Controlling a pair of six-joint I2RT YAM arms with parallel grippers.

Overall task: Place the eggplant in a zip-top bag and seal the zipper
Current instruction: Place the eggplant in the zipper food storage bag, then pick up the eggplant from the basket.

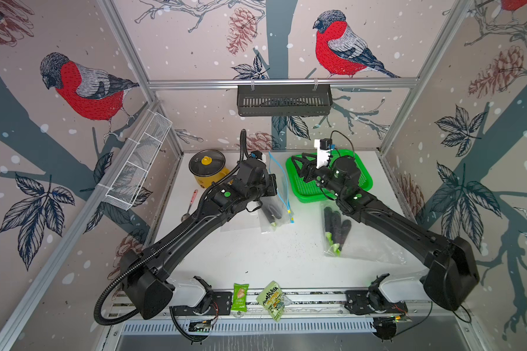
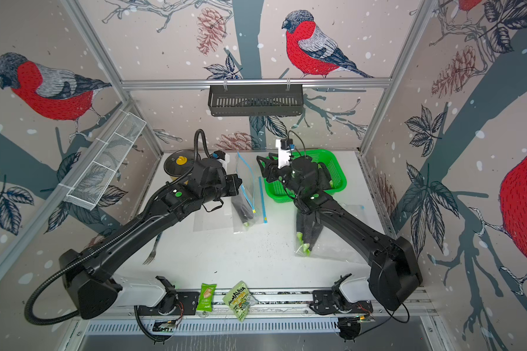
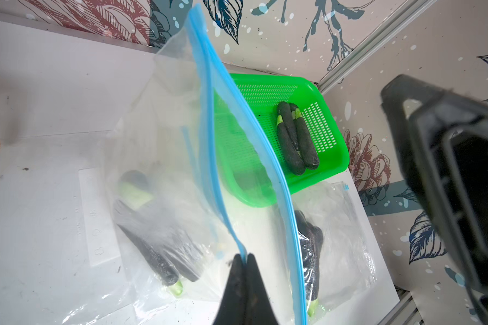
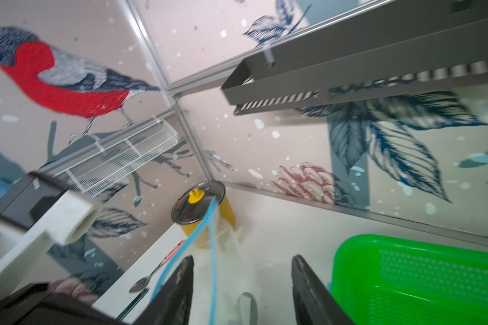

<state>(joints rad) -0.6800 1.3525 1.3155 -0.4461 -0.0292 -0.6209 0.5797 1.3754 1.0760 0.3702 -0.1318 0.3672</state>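
- Eggplant [image 3: 152, 247]: dark, with a green stem end, lying low inside the clear zip-top bag [image 3: 164, 157]. In both top views it sits at the middle of the table [image 1: 256, 258], just beside the left arm's wrist.
- Zip-top bag: its zipper edge is raised off the table. The blue zipper [image 3: 209, 126] is not sealed. Its two tracks meet at the far end and stand apart toward the near end.
- Left gripper [image 3: 247, 257]: fingers pressed together, pinching one zipper track partway along its length.
- Right gripper [image 4: 243, 260]: fingers spread wide with nothing between them. In a top view it hangs over the left edge of the green basket [image 1: 301, 197], near the bag's far end and not touching it.
- Green basket: at the back right of the table, with several more eggplants [image 3: 296, 140] lying side by side in it.
- Second clear bag [image 1: 362, 243]: flat on the table under the right arm, with three eggplants [image 1: 336, 225] inside, stems toward the front.
- Flat empty bag [image 3: 99, 216]: on the table beside the held bag.
- Yellow pot [image 1: 207, 170]: at the back left, with its lid on.
- Spoon [image 1: 190, 203]: just in front of the pot.
- Fork [image 2: 152, 249]: partly hidden under the left arm.
- Two snack packets [image 1: 240, 296]: on the front rail, between the arm bases.
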